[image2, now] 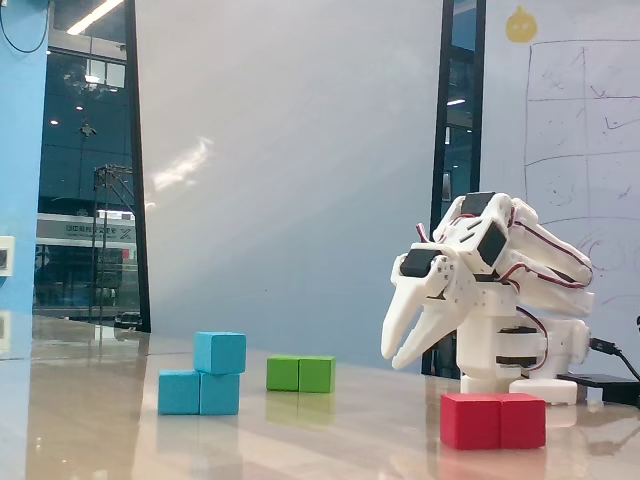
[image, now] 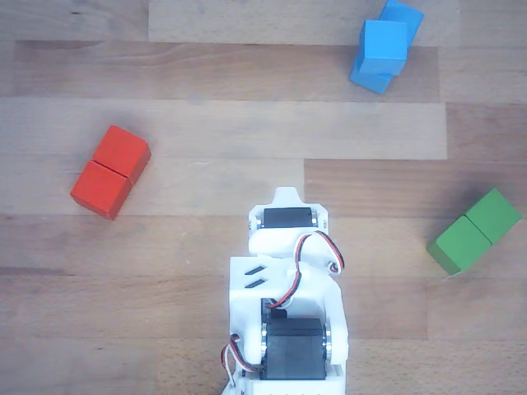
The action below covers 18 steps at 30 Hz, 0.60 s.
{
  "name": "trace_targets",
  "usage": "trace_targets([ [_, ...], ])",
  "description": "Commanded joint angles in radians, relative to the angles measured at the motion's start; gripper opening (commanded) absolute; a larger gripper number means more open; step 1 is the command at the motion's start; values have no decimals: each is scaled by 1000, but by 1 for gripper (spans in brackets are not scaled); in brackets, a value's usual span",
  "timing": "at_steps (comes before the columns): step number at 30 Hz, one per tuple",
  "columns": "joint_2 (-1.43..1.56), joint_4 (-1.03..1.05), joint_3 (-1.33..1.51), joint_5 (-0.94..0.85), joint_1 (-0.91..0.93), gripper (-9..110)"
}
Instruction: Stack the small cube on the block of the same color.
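Note:
The small light-blue cube (image: 385,43) sits on top of the blue two-cube block (image: 370,79) at the far right of the table in the other view. In the fixed view the cube (image2: 220,352) rests on the right half of the blue block (image2: 180,393). My gripper (image2: 393,357) hangs folded back near the arm's base, pointing down, well apart from the blue blocks. Its jaws are together and hold nothing. In the other view only the folded arm (image: 288,280) shows, and the fingertips are hidden under it.
A red two-cube block (image: 109,171) lies left of the arm; in the fixed view it (image2: 493,420) is in front. A green two-cube block (image: 475,231) lies to the right, and shows behind the blue one in the fixed view (image2: 300,374). The wooden table (image: 247,99) lies between them.

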Motion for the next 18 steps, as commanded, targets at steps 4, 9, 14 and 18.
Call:
trace_targets([
  [4,32,5,-11,38,18,5],
  [9,32,5,-12,60,18,5],
  [14,32,5,-14,58,18,5],
  [18,32,5,-14,58,18,5],
])
